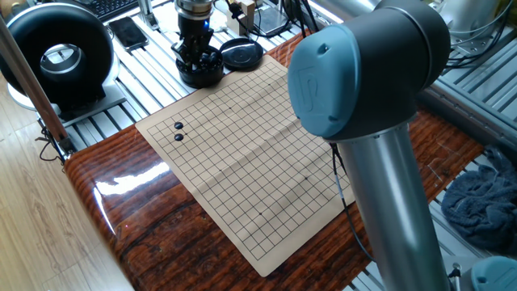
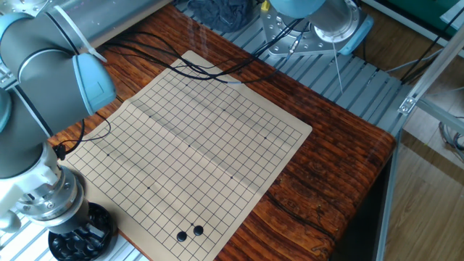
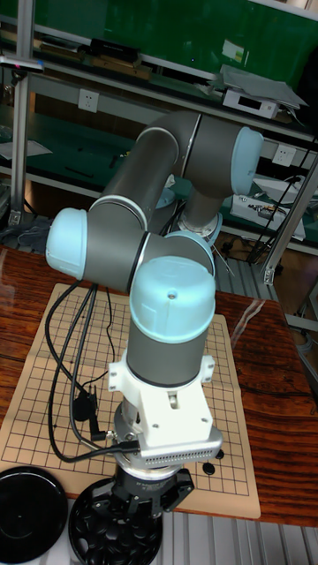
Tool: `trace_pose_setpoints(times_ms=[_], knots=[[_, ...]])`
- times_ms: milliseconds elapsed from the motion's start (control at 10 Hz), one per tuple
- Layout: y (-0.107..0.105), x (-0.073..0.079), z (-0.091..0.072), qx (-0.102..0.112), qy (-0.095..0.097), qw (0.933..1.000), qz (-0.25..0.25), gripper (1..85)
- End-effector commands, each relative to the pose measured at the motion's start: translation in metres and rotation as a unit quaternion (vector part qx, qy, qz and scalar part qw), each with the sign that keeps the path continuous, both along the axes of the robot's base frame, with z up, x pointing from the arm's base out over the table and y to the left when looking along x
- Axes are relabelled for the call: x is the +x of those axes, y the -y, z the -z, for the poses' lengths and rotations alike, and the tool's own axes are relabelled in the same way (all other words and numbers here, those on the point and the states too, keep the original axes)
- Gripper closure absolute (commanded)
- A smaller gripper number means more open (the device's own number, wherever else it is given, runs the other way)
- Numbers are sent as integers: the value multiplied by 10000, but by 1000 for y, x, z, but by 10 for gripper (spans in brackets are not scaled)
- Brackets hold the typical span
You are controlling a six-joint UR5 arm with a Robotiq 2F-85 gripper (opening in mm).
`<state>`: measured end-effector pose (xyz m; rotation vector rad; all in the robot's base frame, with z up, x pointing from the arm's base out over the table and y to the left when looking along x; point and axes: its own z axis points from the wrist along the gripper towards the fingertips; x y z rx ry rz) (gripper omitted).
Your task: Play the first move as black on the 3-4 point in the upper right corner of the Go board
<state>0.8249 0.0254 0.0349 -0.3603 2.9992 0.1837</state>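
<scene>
The tan Go board (image 1: 242,153) lies on the wooden table, also seen in the other fixed view (image 2: 196,138). Two black stones (image 1: 178,132) sit side by side near one edge of the board (image 2: 189,233); every other crossing in view is bare. A round black bowl (image 1: 200,74) full of black stones stands just off the middle of one side of the board. My gripper (image 1: 196,55) points straight down into this bowl (image 2: 83,233), fingertips among the stones. The tall fixed view shows the gripper (image 3: 146,510) over the bowl (image 3: 93,534). Its fingertips are hidden, so a held stone cannot be made out.
The bowl's black lid (image 1: 241,54) lies beside the bowl (image 3: 31,503). Black cables (image 2: 196,69) trail over the board's far end. My arm's large elbow (image 1: 363,73) hangs over the board. A round black device (image 1: 56,52) and a blue cloth (image 1: 485,202) sit off the table.
</scene>
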Motion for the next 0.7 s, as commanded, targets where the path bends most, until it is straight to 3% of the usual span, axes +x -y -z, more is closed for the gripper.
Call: trace_pose_setpoints(times_ms=[0, 600], knots=[[-1, -1, 0, 76, 10, 10000, -51, 557], [0, -1, -2, 137, 14, 9998, -127, 567]])
